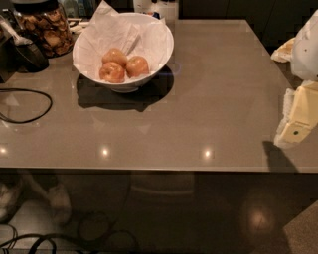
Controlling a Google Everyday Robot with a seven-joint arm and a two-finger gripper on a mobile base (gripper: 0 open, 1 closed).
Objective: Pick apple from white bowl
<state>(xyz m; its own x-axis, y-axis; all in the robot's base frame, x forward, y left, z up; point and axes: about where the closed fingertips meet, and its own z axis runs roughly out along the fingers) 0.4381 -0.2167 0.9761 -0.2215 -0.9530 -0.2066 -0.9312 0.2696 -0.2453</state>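
Observation:
The white bowl (165, 47) stands at the back left of the grey-brown table (198, 109), lined with crumpled white paper (107, 25). Three small reddish-orange apples lie together in it: one at the back (115, 56), one at the right (137, 66), one at the front left (112, 72). My gripper (296, 121), cream and white, shows at the right edge of the view above the table's front right corner. It is far to the right of the bowl and holds nothing that I can see.
A glass jar of brown snacks (47, 27) stands at the back left behind the bowl. A dark rounded object (27, 55) and a black cable loop (30, 106) lie at the left. White containers (159, 7) stand behind the bowl. The table's front edge (149, 171) runs across the view.

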